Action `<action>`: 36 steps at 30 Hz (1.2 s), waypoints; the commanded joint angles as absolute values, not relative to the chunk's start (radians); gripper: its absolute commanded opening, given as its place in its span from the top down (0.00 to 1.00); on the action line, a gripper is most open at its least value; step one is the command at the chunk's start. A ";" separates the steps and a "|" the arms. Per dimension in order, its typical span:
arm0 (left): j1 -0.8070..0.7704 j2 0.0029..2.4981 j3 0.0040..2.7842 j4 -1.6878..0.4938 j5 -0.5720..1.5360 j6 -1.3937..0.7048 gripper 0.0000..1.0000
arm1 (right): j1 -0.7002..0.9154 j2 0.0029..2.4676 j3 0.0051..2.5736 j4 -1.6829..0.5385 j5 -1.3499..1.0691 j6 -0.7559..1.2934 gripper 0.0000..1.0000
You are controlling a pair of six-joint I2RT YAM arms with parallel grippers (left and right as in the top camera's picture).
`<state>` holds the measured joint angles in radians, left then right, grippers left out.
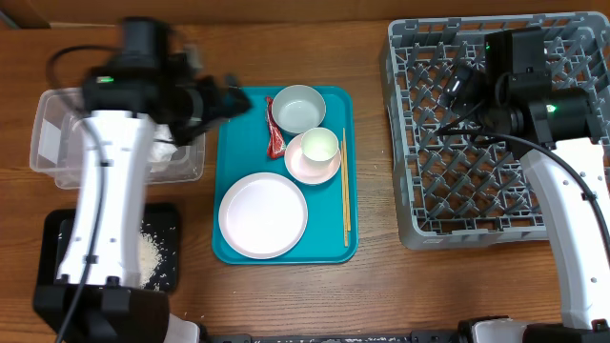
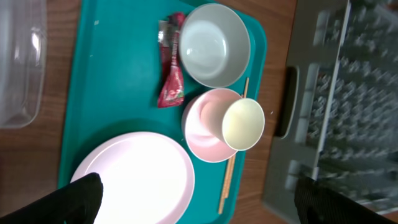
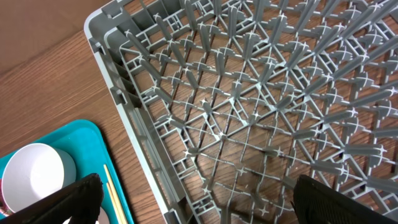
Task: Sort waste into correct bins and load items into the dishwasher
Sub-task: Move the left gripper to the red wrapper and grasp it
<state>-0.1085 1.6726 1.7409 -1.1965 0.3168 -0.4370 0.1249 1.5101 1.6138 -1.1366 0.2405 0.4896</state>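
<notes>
Spread, empty left tool (image 2: 202, 202): plate (image 2: 134, 177), saucer (image 2: 202, 127), cup (image 2: 244, 124), bowl (image 2: 214, 43), chopsticks (image 2: 229, 177) and red wrapper (image 2: 172, 68) are listed ahead of it, unsorted. Right tool (image 3: 205, 199), likewise spread: bare rack (image 3: 249, 93) beneath. Rice (image 1: 150, 255) is recorded in black tray (image 1: 170, 229).

- Overhead view: bright, even light from above, with short, soft shadows on the wooden surface (image 1: 381, 286).
- The left arm (image 1: 143, 57) is smeared with blur at its upper end; everything else there is sharp.
- Left wrist view: the plate (image 2: 134, 180) is blown out to white glare, and the dish rack (image 2: 348, 93) at the right edge is out of focus.
- Right wrist view: the dish rack is crisp and evenly lit.
</notes>
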 commanded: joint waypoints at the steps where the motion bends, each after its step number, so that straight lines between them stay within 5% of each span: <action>1: -0.245 1.695 1.739 -1.170 0.003 -0.508 0.00 | 0.125 1.507 1.629 -1.131 0.253 0.490 0.00; 5: -0.349 1.761 1.739 -1.116 -0.184 -0.576 0.14 | 0.125 1.507 1.629 -1.131 0.253 0.490 0.00; 13: -0.329 1.931 1.739 -1.082 -0.132 -0.575 0.15 | 0.125 1.507 1.629 -1.131 0.253 0.490 0.00; 18: -0.329 2.056 1.739 -1.061 -0.110 -0.538 0.28 | 0.125 1.507 1.629 -1.131 0.253 0.490 0.00; 34: -0.326 2.223 1.738 -0.982 -0.102 -0.508 0.34 | 0.125 1.507 1.629 -1.131 0.253 0.490 0.00; 36: -0.326 2.223 1.738 -0.970 -0.102 -0.508 0.41 | 0.125 1.507 1.629 -1.131 0.253 0.490 0.00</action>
